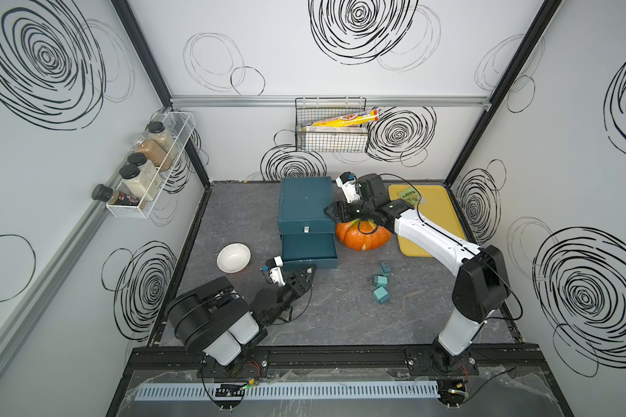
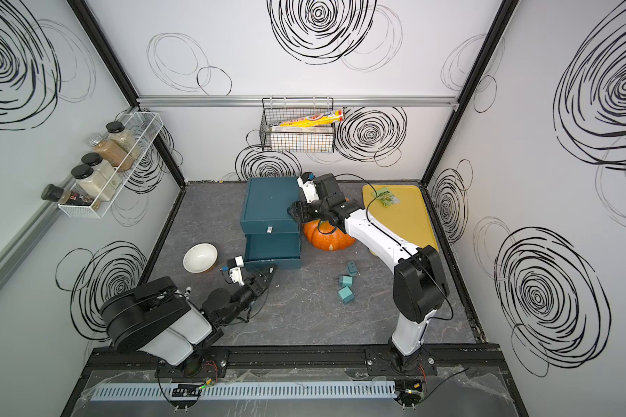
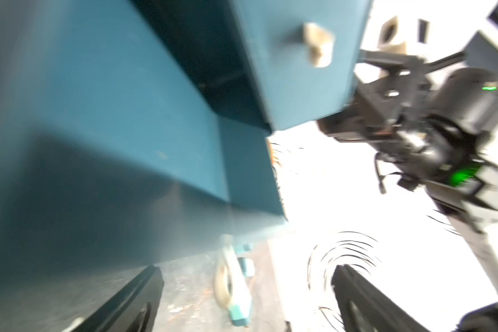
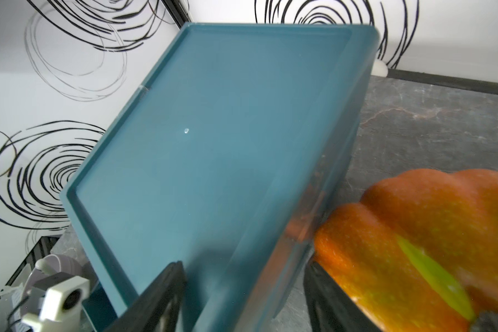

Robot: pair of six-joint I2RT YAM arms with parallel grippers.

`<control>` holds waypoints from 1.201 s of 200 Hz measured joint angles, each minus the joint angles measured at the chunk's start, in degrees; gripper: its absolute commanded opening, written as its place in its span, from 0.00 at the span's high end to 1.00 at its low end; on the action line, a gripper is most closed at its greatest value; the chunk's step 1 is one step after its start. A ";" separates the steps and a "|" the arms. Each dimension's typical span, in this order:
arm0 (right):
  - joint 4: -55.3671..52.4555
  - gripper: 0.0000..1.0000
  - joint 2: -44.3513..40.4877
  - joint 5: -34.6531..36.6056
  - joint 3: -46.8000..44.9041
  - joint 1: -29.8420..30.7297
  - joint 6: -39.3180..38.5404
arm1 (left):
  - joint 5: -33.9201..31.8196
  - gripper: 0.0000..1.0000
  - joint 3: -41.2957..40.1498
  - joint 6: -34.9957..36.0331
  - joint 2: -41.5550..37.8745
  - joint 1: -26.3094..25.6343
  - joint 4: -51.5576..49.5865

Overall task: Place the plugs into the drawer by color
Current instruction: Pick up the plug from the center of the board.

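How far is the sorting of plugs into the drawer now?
Done: one drawer of the teal chest stands pulled out, no plug visible inside. In hand: nothing; the left end effector is open before it, the right end effector at the chest's edge. Left: three teal plugs on the table.

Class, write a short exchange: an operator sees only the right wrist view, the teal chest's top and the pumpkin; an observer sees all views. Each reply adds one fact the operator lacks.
Operator: Is a drawer open?
Observer: Yes. In both top views a lower drawer of the chest stands pulled out.
Operator: Where are plugs?
Observer: Three light teal plugs lie on the table, nearer the arms' bases than the pumpkin.
Operator: The left gripper?
Observer: Open, holding nothing, at that drawer's front.
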 measured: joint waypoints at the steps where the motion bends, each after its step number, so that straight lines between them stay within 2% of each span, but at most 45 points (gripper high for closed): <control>1: -0.15 0.26 0.00 -0.02 0.09 0.00 -0.02 | 0.09 0.01 0.00 -0.02 -0.57 0.00 -0.09; 25: -3.39 0.25 -0.81 1.03 1.20 0.00 0.04 | 1.51 0.01 0.04 0.68 -12.04 0.00 -8.20; 75: -6.73 0.24 -12.17 3.54 -1.95 0.00 0.17 | 1.88 0.01 0.09 3.76 -42.12 -0.57 -45.51; 111: -9.42 0.27 -23.54 8.96 -13.60 0.00 0.63 | 1.84 0.01 0.63 8.48 -57.22 -0.74 -72.37; 132: -12.09 0.27 -27.98 12.35 -23.02 0.00 1.81 | 1.60 0.01 4.52 12.22 -59.56 -0.74 -85.88; 155: -14.71 0.26 -31.54 14.60 -33.48 0.00 3.82 | 1.66 0.01 10.91 17.62 -58.42 -0.76 -94.90; 177: -16.72 0.24 -32.61 15.98 -40.02 0.48 5.66 | 4.46 0.01 14.91 22.43 -53.02 -1.11 -95.34; 201: -17.29 0.20 -32.50 17.11 -43.85 2.49 7.19 | 7.61 0.01 15.65 26.25 -46.69 -2.10 -94.25; 240: -17.49 0.20 -27.08 18.23 -44.24 6.54 8.63 | 8.11 0.01 15.74 29.62 -51.89 -2.95 -95.03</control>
